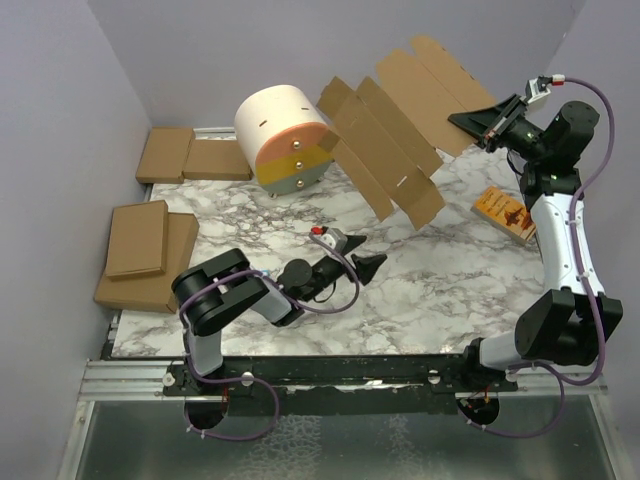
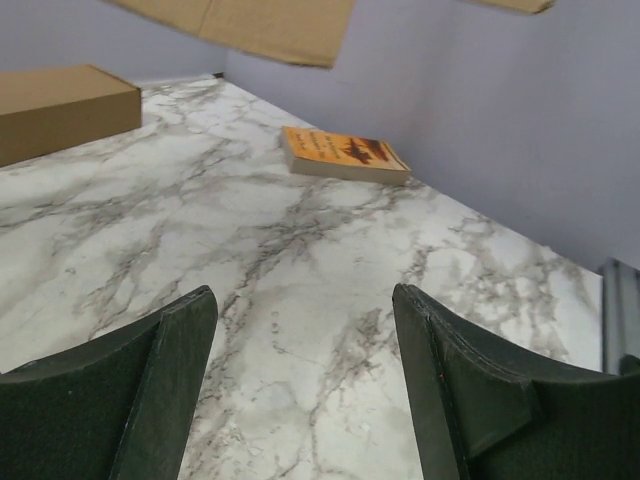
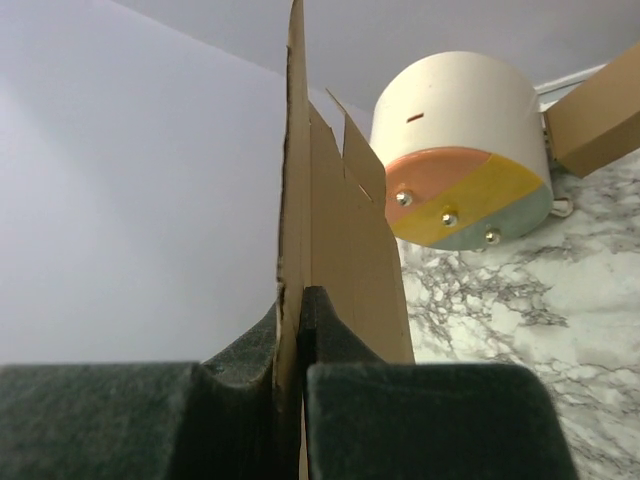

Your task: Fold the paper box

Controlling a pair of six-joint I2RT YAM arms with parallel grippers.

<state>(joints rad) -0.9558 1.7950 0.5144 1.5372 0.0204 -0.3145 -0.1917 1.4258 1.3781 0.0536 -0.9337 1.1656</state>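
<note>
Plain lilac-grey walls (image 1: 60,90) close in on three sides — left, back, right; the table (image 1: 430,295) has a white, grey-veined marble top; soft, even light.

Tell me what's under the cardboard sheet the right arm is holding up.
Low views show bare marble table and a brown box below the sheet. From overhead the sheet hides that patch.

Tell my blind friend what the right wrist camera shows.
The right claw is shut on the edge of the paper box, a brown cardboard sheet seen edge-on. Behind it sits a white drum with three coloured stripes, on a marble table.
</note>
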